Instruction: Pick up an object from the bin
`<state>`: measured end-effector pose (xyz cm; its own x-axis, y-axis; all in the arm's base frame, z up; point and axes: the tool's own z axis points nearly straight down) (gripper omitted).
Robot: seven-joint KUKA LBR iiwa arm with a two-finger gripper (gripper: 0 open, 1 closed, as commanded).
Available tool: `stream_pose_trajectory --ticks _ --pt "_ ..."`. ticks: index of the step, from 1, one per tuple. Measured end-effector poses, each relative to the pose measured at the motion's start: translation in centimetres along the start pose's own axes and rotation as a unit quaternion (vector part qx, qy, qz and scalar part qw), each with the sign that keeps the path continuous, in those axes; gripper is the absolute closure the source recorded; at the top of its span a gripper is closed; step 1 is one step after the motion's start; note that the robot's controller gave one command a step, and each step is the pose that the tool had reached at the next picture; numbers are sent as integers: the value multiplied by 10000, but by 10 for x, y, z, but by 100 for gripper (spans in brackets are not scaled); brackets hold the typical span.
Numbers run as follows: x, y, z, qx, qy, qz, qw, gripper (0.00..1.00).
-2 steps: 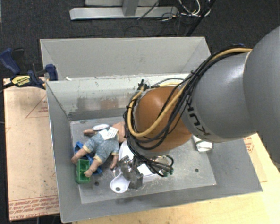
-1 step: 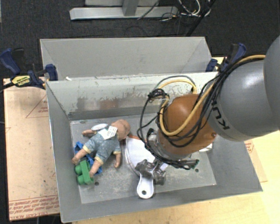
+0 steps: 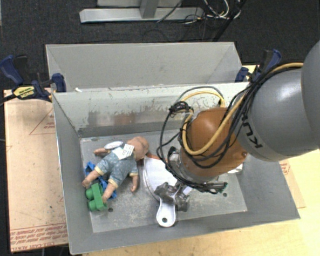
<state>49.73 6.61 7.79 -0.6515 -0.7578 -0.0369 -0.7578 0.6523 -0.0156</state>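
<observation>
Lying in bin (image 3: 121, 108) — one doll (image 3: 116, 165), one white scoop (image 3: 165, 215) under gripper (image 3: 174, 197)

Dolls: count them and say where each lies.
1. The doll lies left of centre, atop a blue toy and a green toy; the arm could hide more at right.

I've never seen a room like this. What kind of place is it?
Probably a robot lab or test workshop. A big grey robot arm reaches into a metal bin holding a doll and other small things, and loose cables lie on the dark floor behind it.
</observation>
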Motion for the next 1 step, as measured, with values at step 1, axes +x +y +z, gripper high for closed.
stream_pose_trajectory --ticks 1 --pt "7 -4 -42 -44 61 -81 9999 100"
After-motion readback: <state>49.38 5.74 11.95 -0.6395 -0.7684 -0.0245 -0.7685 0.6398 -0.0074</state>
